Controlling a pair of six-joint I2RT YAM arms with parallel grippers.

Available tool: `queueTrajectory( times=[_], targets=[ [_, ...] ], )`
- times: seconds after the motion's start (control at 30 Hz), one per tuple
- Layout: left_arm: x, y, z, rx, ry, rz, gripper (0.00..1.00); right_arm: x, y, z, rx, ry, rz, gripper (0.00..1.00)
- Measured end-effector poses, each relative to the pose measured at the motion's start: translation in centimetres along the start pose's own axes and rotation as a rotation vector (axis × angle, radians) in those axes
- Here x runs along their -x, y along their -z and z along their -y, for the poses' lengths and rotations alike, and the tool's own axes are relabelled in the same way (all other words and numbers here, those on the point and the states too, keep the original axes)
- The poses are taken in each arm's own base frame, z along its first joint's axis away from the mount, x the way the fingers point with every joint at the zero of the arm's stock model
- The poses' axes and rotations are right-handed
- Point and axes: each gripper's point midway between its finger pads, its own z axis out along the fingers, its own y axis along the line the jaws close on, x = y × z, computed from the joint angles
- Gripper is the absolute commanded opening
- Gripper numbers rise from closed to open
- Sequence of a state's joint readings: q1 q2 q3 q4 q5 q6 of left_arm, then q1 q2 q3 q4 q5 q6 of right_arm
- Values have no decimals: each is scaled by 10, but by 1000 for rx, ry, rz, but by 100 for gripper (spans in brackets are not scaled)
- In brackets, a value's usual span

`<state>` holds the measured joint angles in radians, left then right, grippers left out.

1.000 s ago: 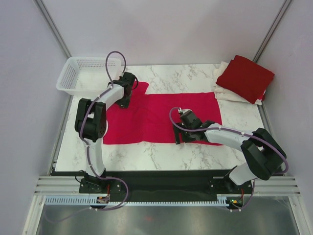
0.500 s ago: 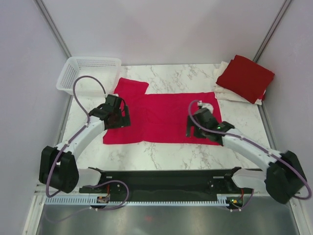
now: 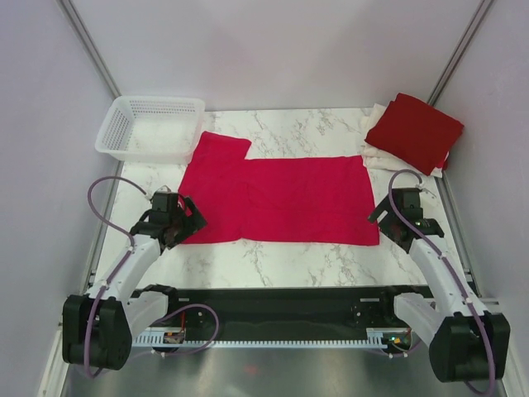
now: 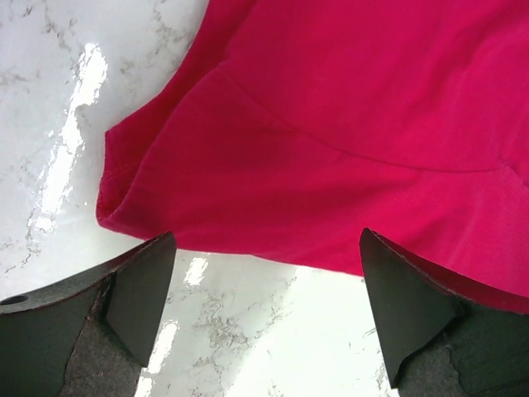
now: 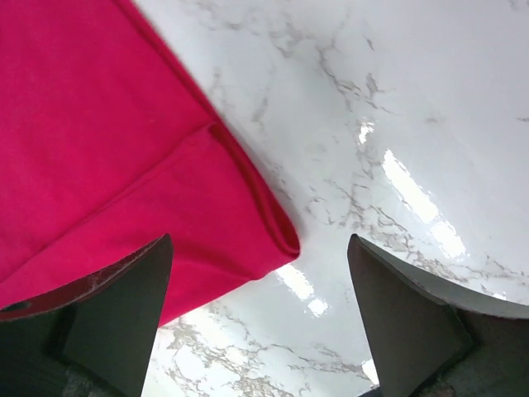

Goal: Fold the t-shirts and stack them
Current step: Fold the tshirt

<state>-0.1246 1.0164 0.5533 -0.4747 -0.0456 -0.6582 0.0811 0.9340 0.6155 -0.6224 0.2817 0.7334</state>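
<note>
A bright crimson t-shirt (image 3: 277,198) lies flat in the middle of the marble table, folded lengthwise, one sleeve sticking out at the back left. My left gripper (image 3: 178,222) hovers open at the shirt's near left corner (image 4: 124,207), nothing between its fingers. At the near right corner (image 5: 277,240) my right gripper (image 3: 395,217) stands open and empty too. A darker red folded t-shirt (image 3: 415,131) rests on folded white t-shirts (image 3: 382,153) at the back right.
A white mesh basket (image 3: 150,126) sits at the back left corner. The table's near edge (image 3: 273,285) runs just in front of the shirt, and grey walls close in on both sides.
Both arms pulled back off the crimson shirt toward its near corners, left arm from the back sleeve, right arm from the middle. The shirt's lower edge now lies smoother. The right gripper opened wider.
</note>
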Motion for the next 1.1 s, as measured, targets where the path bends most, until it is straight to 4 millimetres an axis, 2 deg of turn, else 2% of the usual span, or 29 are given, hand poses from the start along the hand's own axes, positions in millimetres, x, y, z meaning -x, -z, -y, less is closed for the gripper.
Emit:
queueTrajectory(
  times=[0.13, 0.37, 0.53, 0.63, 0.67, 0.73, 0.77, 0.87, 0.93, 0.97, 1.03, 1.1],
  targets=[
    [-6, -9, -8, 15, 39, -4, 100, -12, -15, 17, -47, -43, -89, 95],
    [-4, -18, -7, 13, 50, 10, 100, -33, -27, 21, -38, -47, -178, 94],
    [-6, -21, -10, 9, 51, 16, 96, -47, -34, 23, -28, -51, -224, 85],
    [-11, -23, -13, 17, 52, 9, 82, -53, -37, 24, -27, -51, -239, 73],
    [-12, -24, -14, 21, 52, 5, 73, -52, -38, 22, -19, -54, -234, 66],
    [-12, -27, -15, 28, 53, 5, 61, -52, -39, 21, -14, -57, -233, 56],
    [-12, -27, -15, 31, 54, 6, 51, -52, -40, 21, -12, -57, -232, 46],
    [-10, -29, -17, 40, 54, 13, 38, -51, -41, 20, -6, -64, -228, 26],
    [-9, -30, -17, 42, 55, 16, 30, -51, -43, 21, -6, -65, -228, 21],
    [-9, -31, -17, 42, 55, 17, 17, -51, -43, 20, -5, -68, -228, 15],
    [-8, -31, -17, 42, 55, 20, 4, -51, -44, 20, -2, -67, -227, 10],
    [-7, -31, -16, 39, 52, 25, 2, -50, -44, 20, -3, -71, -226, 2]
  ],
)
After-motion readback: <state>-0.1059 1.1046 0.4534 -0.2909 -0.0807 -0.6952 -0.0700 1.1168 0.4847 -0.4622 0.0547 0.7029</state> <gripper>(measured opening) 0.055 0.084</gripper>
